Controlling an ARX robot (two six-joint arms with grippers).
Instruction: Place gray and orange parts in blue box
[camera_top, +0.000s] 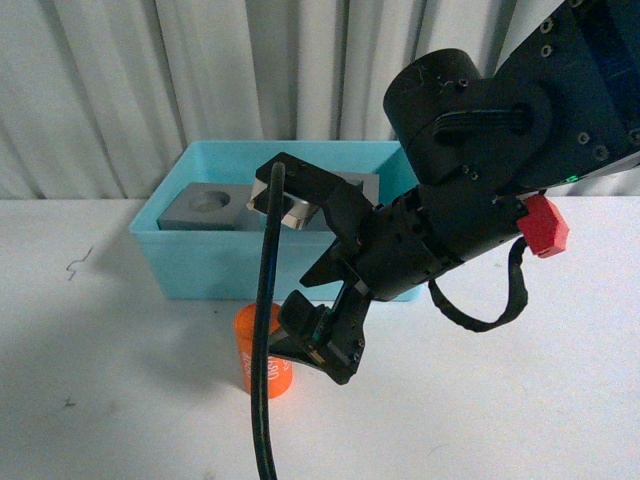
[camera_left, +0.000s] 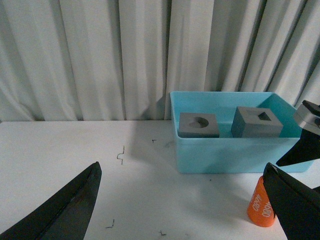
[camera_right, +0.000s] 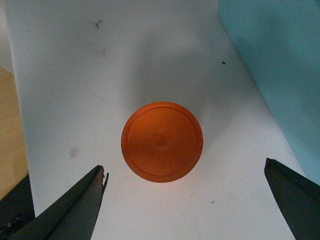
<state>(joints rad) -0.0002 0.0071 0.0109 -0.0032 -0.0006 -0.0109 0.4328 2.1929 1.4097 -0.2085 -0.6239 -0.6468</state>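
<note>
Jaws spread wide, our right end effector hangs above the small orange plastic cylinder standing beneath it on the white desk; we should move left and slightly down, then close evenly.

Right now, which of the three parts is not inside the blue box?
The orange cylinder. It stands on the white table just outside the blue box, while the round-hole gray cube and the square-hole gray cube both sit inside.
</note>
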